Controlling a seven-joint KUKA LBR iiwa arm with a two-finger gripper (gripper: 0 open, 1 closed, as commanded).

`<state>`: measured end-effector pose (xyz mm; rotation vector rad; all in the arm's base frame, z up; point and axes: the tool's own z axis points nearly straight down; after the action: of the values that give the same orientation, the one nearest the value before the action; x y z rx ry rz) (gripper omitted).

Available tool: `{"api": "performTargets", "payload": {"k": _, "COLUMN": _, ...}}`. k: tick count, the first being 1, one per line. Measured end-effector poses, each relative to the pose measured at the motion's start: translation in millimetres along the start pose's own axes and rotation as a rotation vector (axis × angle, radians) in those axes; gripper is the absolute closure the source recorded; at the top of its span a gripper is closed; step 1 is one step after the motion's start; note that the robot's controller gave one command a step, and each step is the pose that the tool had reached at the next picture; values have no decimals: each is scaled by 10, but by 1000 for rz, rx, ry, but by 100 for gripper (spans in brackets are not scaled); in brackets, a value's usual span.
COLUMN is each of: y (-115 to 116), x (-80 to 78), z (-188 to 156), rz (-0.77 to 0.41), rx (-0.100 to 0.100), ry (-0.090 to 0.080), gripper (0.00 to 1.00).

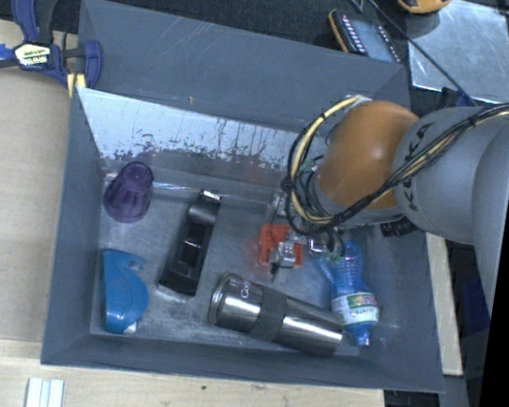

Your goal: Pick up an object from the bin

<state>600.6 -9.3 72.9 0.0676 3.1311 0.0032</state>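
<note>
Nearest to us, a pale counter (7,208) carries the grey metal bin (211,367), whose sloped walls run down to a flat floor that is scuffed and speckled.

We count six loose things on that floor, one of each kind, and we place them all by the steel flask (276,315). The flask lies on its side close to the near wall, with a dark band round its middle. Well to its left, in the near left corner, lies a blue plastic thing (121,294) with a rounded body. A black tape dispenser (190,243) stands just left of the flask's open end and a little farther back. A blue water bottle (350,293) lies slanted at the flask's right end, with its cap end near the flask and its label facing up.

Just behind the flask's middle sits a small orange-red piece (271,241). The gripper (286,258) is down at that piece, over its right side. We cannot tell whether it is released or clenched, or whether it has hold of the piece.

Farther back and well left of the flask, a purple cup (128,191) lies near the far wall. Above the gripper bulges the orange cover (361,157) with its looped cables, and the grey arm (466,182) leads off to the right. Beyond the bin the room is dark.
</note>
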Motion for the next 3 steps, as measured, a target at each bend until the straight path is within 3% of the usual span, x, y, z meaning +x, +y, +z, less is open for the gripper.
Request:
{"api": "performTargets", "payload": {"k": 1, "y": 54, "x": -40, "z": -30, "rz": -41, "rx": 2, "ry": 12, "gripper": 100}}
{"api": "performTargets", "payload": {"k": 3, "y": 54, "x": -29, "z": -76, "rz": -40, "rx": 2, "ry": 14, "gripper": 100}}
